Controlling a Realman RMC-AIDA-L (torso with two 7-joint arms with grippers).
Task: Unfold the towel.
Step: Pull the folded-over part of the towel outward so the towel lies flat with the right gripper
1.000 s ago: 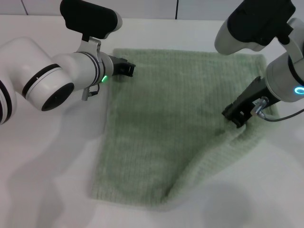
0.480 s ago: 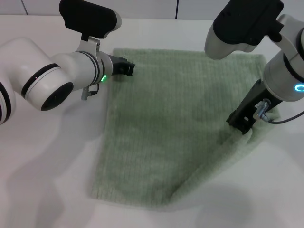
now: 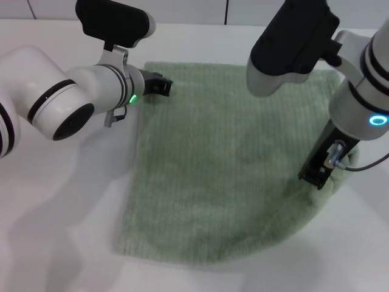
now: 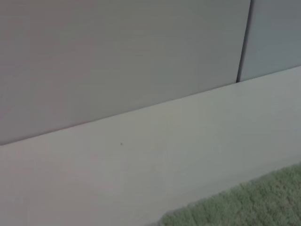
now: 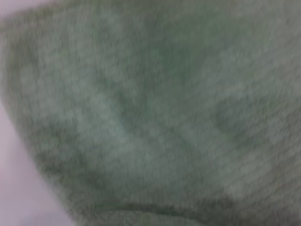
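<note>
now the towel (image 3: pixel 225 164) lies spread on the white table (image 3: pixel 61 243), its far edge running straight between the two arms and its near edge curving round toward the right gripper (image 3: pixel 316 176). compared with a second ago, the raised fold at the near right has flattened: the diagonal ridge that ran from the right gripper down to the near edge is gone, and the cloth there lies smooth but for a slight puckering by the gripper. the right gripper has moved outward to the right and a little nearer the robot, taking the towel's near right corner with it, and the arm above it has swung further over the cloth's far right part. its jaws are down at the towel's right edge with cloth bunched around them, apparently pinching the corner, though the grip itself is hidden by the gripper body. the right wrist view is filled by ribbed green cloth (image 5: pixel 155 113) seen very close, with a sliver of table at one side.

the left gripper (image 3: pixel 161 86) has not shifted; it sits at the towel's far left corner, its dark tip on the cloth's edge. whether its jaws are wide or narrow cannot be told. the left wrist view shows bare table, a grey wall (image 4: pixel 117 56) behind it, and a bit of the towel's fuzzy edge (image 4: pixel 254 202).
</note>
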